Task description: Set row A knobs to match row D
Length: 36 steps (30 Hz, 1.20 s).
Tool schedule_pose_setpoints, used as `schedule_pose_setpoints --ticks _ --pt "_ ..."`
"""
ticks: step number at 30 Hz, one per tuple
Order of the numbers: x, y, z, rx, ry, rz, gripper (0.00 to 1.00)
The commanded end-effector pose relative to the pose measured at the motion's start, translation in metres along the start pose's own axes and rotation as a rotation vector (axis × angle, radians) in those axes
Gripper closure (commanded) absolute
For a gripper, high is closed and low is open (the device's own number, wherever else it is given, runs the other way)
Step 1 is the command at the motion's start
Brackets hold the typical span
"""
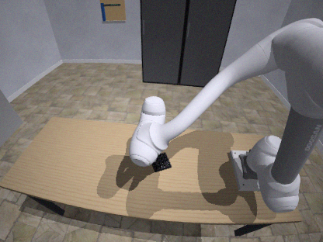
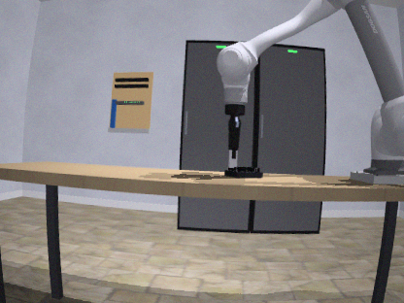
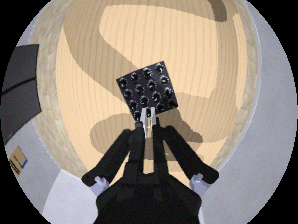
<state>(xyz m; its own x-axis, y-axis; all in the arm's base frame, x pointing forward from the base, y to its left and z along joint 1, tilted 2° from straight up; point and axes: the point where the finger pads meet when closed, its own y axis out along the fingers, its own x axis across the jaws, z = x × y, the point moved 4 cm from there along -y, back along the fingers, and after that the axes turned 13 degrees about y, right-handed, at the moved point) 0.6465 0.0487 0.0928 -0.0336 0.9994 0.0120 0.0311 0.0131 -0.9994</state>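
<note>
Between the counter's (image 1: 78, 155) (image 2: 97, 172) (image 3: 165, 30) long edges, the knob box (image 1: 161, 163) (image 2: 244, 173) (image 3: 147, 89) sits beneath the tool (image 2: 233, 166) (image 3: 149, 111), clamped on an edge-row knob (image 3: 148, 112).

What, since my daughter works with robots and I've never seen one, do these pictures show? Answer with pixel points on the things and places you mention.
One white robot arm (image 1: 217, 93) (image 2: 286, 29) works over a wooden table (image 1: 70, 155) (image 2: 97, 182) (image 3: 125, 30). The top picture looks down from above, the exterior one looks from the side, and the wrist one looks along the jaws. On the table lies a dark box of knobs (image 1: 162, 164) (image 2: 250, 174) (image 3: 138, 84). The nearly closed jaws are around a knob in its edge row; I cannot tell whether they grip it.
</note>
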Motion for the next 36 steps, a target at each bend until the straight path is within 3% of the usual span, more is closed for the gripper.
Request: schedule_pose_setpoints --ticks 1,36 --pt "0.0001 0.0039 0.0018 0.002 0.098 0.001 0.95" --pt "0.0001 0.0039 0.0018 0.001 0.896 0.002 0.95"
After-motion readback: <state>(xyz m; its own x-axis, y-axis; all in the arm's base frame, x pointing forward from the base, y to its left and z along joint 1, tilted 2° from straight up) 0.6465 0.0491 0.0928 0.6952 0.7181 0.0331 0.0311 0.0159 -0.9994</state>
